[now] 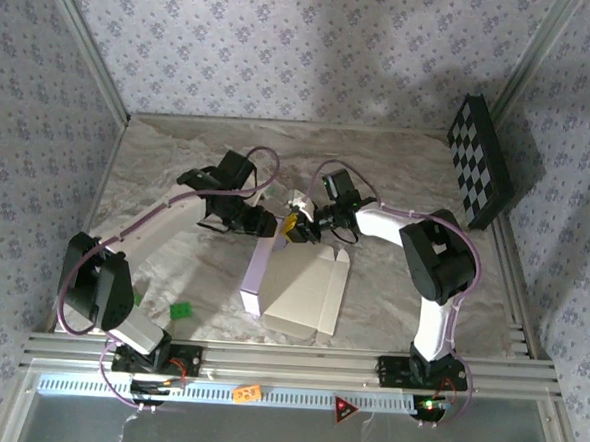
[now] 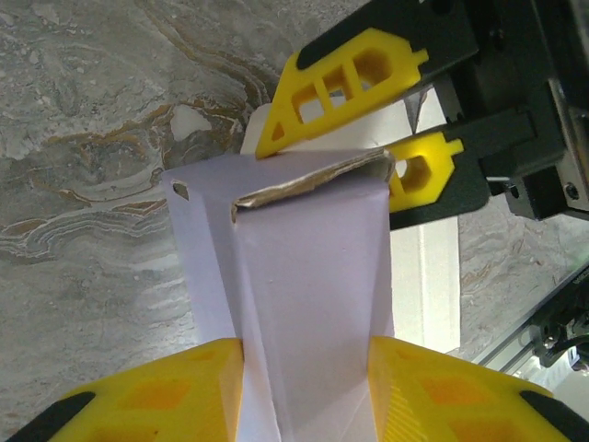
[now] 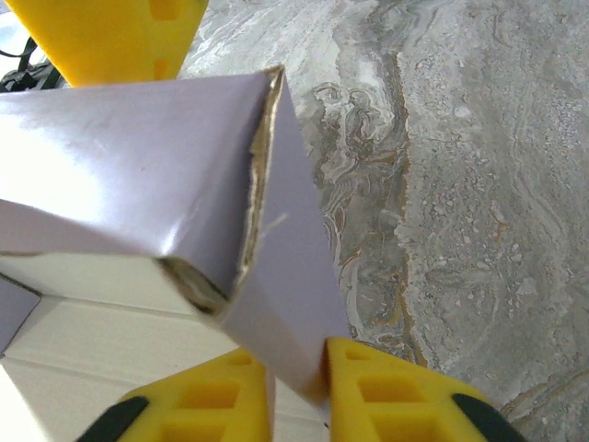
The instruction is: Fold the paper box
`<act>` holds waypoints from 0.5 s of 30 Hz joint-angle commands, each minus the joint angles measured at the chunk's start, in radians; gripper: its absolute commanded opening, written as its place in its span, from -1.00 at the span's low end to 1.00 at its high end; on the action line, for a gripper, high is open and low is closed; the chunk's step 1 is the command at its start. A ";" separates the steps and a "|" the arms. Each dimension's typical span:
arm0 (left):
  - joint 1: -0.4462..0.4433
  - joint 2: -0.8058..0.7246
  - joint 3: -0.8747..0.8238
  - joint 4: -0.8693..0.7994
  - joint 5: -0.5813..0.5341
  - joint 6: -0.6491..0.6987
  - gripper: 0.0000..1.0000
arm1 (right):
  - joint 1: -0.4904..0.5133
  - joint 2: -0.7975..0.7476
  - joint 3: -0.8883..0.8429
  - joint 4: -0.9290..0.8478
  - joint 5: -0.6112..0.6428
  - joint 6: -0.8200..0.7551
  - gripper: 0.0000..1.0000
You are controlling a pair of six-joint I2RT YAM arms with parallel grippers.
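Observation:
The paper box (image 1: 306, 287) lies mid-table, cream-white inside up, with a lavender side wall (image 1: 256, 269) raised along its left. Above its far end the two grippers meet. My left gripper (image 1: 268, 219) is partly open around a folded lavender wall (image 2: 308, 267), and its yellow fingers (image 2: 175, 391) press both sides. My right gripper (image 1: 297, 227) pinches the far corner of that same fold. In the right wrist view the lavender flap (image 3: 285, 267) runs down between the right gripper (image 3: 299, 364) fingertips. The right gripper's yellow fingers (image 2: 340, 87) show at the fold's torn-looking edge.
A black-and-white checkerboard panel (image 1: 479, 162) leans at the back right wall. A small green object (image 1: 180, 311) lies near the left arm's base. Aluminium rails (image 1: 286, 361) run along the near edge. Bare marbled tabletop (image 1: 398, 177) lies behind the arms.

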 commanded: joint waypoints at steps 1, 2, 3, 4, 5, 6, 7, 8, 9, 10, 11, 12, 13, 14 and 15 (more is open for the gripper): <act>0.021 -0.015 -0.022 0.029 0.038 0.000 -0.19 | 0.020 0.014 0.027 -0.021 -0.045 0.011 -0.71; 0.026 -0.018 -0.026 0.034 0.049 -0.005 -0.19 | 0.022 0.013 0.027 -0.018 -0.040 0.017 -0.75; 0.028 -0.021 -0.027 0.039 0.056 -0.006 -0.19 | 0.023 0.012 0.026 -0.014 -0.033 0.021 -0.78; 0.031 -0.022 -0.027 0.042 0.062 -0.008 -0.18 | 0.026 0.011 0.024 -0.011 -0.027 0.028 -0.82; 0.032 -0.025 -0.027 0.044 0.063 -0.009 -0.17 | 0.027 0.009 0.022 -0.007 -0.018 0.033 -0.86; 0.033 -0.024 -0.026 0.043 0.063 -0.009 -0.15 | 0.029 0.006 0.019 -0.004 -0.007 0.040 -0.88; 0.033 -0.025 -0.024 0.041 0.063 -0.011 -0.13 | 0.031 0.002 0.016 0.003 0.007 0.051 -0.91; 0.035 -0.025 -0.023 0.039 0.063 -0.011 -0.09 | 0.032 -0.004 0.010 0.011 0.033 0.069 -0.96; 0.034 -0.026 -0.023 0.040 0.062 -0.012 -0.06 | 0.035 -0.011 0.004 0.014 0.064 0.085 -0.99; 0.034 -0.028 -0.023 0.039 0.060 -0.014 -0.02 | 0.038 -0.023 0.000 0.008 0.101 0.102 -1.00; 0.034 -0.029 -0.024 0.039 0.060 -0.015 0.01 | 0.042 -0.037 -0.007 0.007 0.141 0.123 -1.00; 0.034 -0.031 -0.025 0.039 0.061 -0.016 0.04 | 0.047 -0.052 -0.022 0.013 0.181 0.146 -1.00; 0.034 -0.033 -0.027 0.039 0.060 -0.017 0.08 | 0.058 -0.071 -0.042 0.025 0.231 0.172 -1.00; 0.034 -0.031 -0.026 0.039 0.066 -0.016 0.12 | 0.069 -0.094 -0.067 0.043 0.288 0.196 -1.00; 0.034 -0.030 -0.026 0.039 0.073 -0.013 0.14 | 0.080 -0.114 -0.090 0.061 0.342 0.220 -1.00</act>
